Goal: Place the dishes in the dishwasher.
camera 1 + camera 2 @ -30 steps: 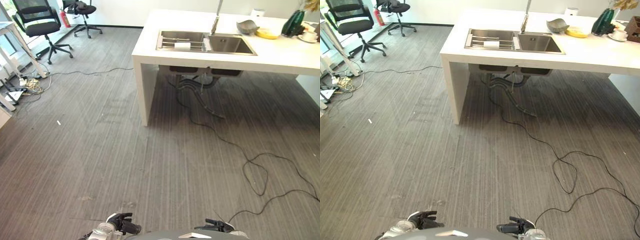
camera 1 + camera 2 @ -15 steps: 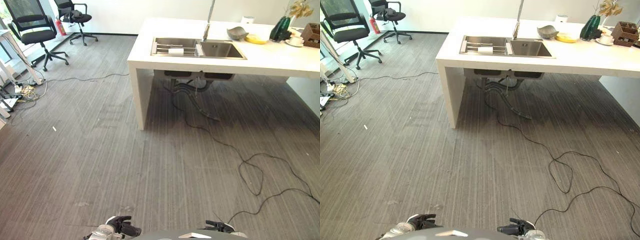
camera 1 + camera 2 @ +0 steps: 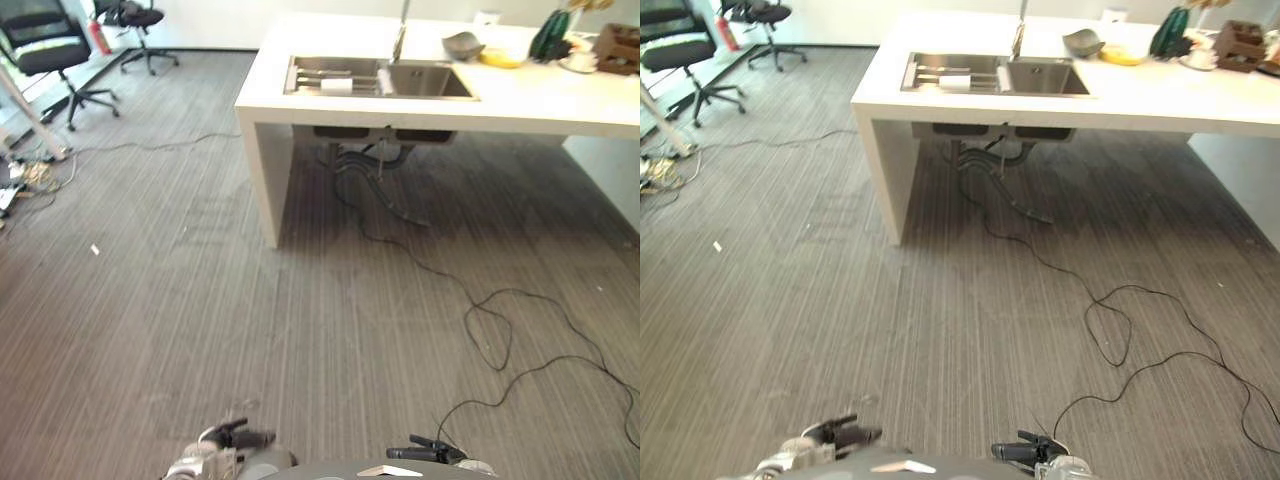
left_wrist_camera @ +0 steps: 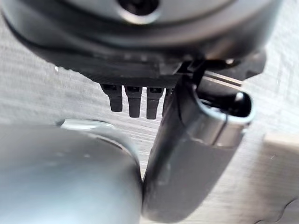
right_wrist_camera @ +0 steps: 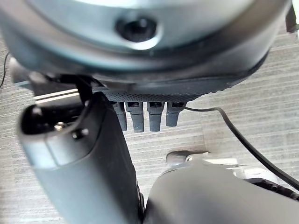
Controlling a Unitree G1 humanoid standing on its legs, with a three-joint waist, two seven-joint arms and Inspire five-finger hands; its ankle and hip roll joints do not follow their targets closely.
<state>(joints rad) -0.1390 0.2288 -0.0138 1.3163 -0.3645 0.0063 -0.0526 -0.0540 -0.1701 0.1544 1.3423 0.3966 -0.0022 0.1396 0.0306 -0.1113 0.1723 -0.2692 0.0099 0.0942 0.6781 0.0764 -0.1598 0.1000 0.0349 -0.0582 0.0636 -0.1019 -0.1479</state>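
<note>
A white counter (image 3: 520, 100) is seen at the far side of the room, with a grey striped carpet (image 3: 250, 330) lying between it and the robot. A double stainless sink (image 3: 380, 78) is set into the counter top, and a wire rack (image 3: 325, 76) with a white item on it is laid across the left basin. A tall tap (image 3: 401, 35) stands behind the divide between the basins. The dishes are located on the counter to the right of the sink: a grey bowl (image 3: 462, 44), a yellow plate (image 3: 503, 58) just beside it, and a white cup on a saucer (image 3: 578, 62) further right. A dark green vase (image 3: 549, 36) stands between the plate and the cup, and a brown wooden holder (image 3: 618, 47) is placed at the far right. Pipes (image 3: 365, 160) hang beneath the sink. A black cord (image 3: 480, 310) is trailed across the carpet from under the counter towards the right. Two black office chairs (image 3: 45, 55) and a red extinguisher (image 3: 98, 36) stand at the far left. The left hand (image 3: 238, 439) and the right hand (image 3: 425, 453) are held low and close to the body, well apart from the counter. In each wrist view the fingers (image 4: 133, 100) are seen extended straight, with nothing held.
</note>
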